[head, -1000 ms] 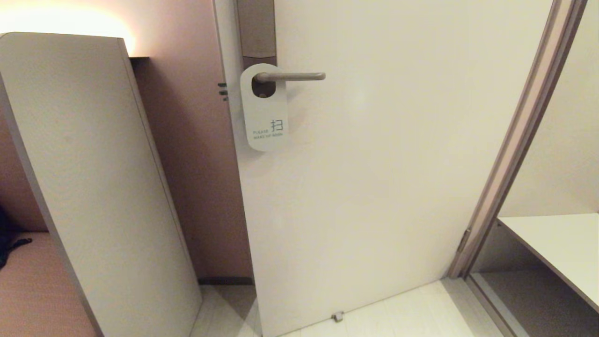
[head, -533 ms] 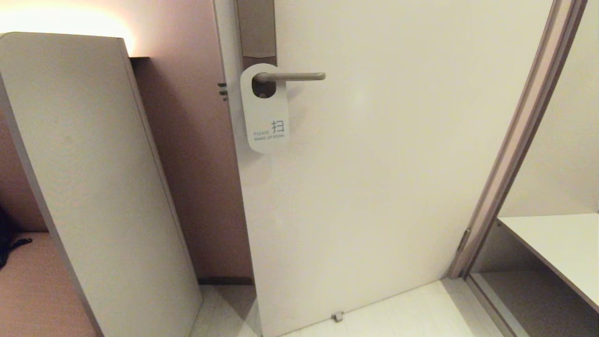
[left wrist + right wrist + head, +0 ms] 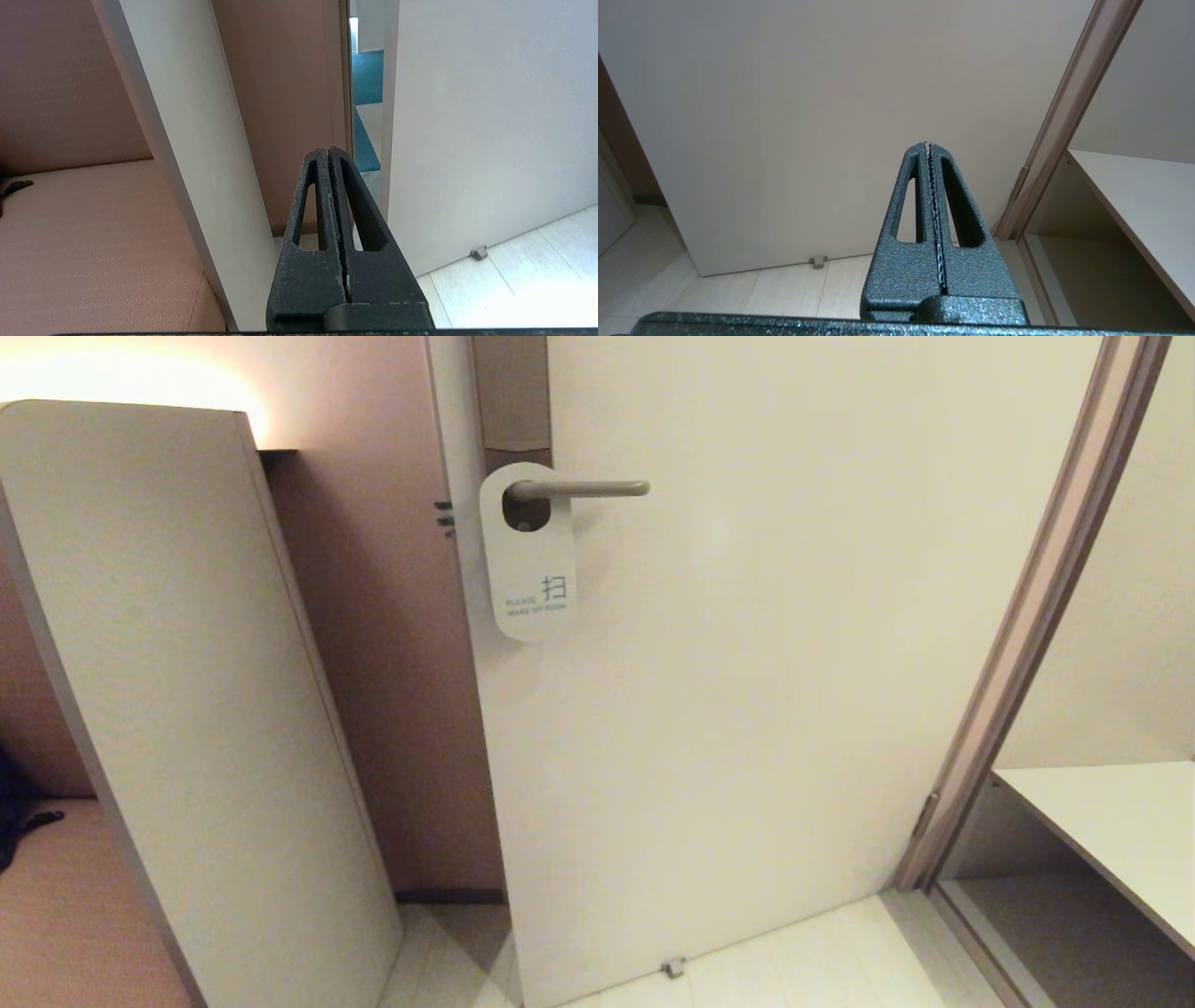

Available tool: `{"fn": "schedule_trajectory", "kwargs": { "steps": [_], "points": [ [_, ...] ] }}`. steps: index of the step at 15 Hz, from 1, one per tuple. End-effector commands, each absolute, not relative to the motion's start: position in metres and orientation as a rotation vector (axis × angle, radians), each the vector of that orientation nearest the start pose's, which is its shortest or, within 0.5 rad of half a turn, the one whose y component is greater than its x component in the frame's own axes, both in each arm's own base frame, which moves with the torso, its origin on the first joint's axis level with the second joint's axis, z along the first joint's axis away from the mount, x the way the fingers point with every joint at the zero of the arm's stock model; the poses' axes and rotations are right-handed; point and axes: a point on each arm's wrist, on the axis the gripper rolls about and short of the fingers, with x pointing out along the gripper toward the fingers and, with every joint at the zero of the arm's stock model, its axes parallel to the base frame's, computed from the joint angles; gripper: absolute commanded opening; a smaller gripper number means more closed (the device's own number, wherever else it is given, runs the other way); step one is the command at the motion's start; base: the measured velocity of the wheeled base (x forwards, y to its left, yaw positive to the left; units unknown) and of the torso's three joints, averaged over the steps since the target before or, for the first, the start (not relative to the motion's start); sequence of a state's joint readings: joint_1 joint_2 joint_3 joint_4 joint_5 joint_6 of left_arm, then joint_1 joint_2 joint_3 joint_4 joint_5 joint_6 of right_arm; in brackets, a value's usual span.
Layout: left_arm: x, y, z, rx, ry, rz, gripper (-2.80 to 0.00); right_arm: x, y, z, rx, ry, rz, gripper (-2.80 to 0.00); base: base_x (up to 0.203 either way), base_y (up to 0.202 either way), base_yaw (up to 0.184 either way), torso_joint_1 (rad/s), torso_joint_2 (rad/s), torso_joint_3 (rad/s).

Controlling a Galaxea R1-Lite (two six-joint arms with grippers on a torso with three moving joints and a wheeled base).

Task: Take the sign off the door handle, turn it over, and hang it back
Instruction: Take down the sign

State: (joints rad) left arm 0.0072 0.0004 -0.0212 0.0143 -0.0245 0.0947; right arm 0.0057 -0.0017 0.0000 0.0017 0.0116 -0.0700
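head view: the flat white rounded door-hanger sign [image 3: 528, 560], "make up room" side facing out, hangs by its oval hole on the slim grey-beige metal lever door handle [image 3: 586, 488] of the pale door [image 3: 747, 709]; no arm shows here.

left wrist view: the black left gripper [image 3: 328, 151] has its fingers pressed together, empty, low beside a white panel [image 3: 187, 140].

right wrist view: the dark right gripper [image 3: 927, 145] is likewise closed on nothing, facing the door's lower part.
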Motion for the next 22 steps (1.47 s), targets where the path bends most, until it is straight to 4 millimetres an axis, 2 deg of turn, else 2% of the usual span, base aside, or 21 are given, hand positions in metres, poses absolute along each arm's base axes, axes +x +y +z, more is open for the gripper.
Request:
{"fn": "schedule_trajectory", "kwargs": {
  "steps": [1,4,7,10,13,18,20,22],
  "points": [
    [-0.026,-0.001,0.086,0.094,-0.027,-0.022,-2.80,-0.023,0.000,0.075,-0.071,0.001,0.018,-2.80,0.000,0.000,0.000,0.000,0.00,0.000],
    [-0.031,-0.001,0.096,0.093,-0.040,-0.024,-2.80,-0.023,0.000,0.075,-0.071,0.001,0.018,-2.80,0.000,0.000,0.000,0.000,0.00,0.000],
    [-0.040,-0.001,0.115,0.093,-0.041,-0.033,-2.80,-0.023,0.000,0.075,-0.071,0.001,0.018,-2.80,0.000,0.000,0.000,0.000,0.00,0.000],
    [-0.035,-0.001,0.140,0.090,-0.003,-0.046,-2.80,-0.023,0.000,0.075,-0.071,0.001,0.018,-2.80,0.000,0.000,0.000,0.000,0.00,0.000],
    [-0.021,-0.001,0.177,0.054,0.042,-0.069,-2.80,-0.023,0.000,0.075,-0.071,0.001,0.018,-2.80,0.000,0.000,0.000,0.000,0.00,0.000],
    [0.019,-0.002,0.241,0.028,0.091,-0.084,-2.80,-0.023,0.000,0.075,-0.071,0.001,0.018,-2.80,0.000,0.000,0.000,0.000,0.00,0.000],
    [0.033,-0.002,0.257,0.027,0.102,-0.087,-2.80,-0.023,0.000,0.075,-0.071,0.001,0.018,-2.80,0.000,0.000,0.000,0.000,0.00,0.000],
    [0.047,-0.003,0.264,0.033,0.129,-0.085,-2.80,-0.023,0.000,0.075,-0.071,0.001,0.018,-2.80,0.000,0.000,0.000,0.000,0.00,0.000]
  ]
}}
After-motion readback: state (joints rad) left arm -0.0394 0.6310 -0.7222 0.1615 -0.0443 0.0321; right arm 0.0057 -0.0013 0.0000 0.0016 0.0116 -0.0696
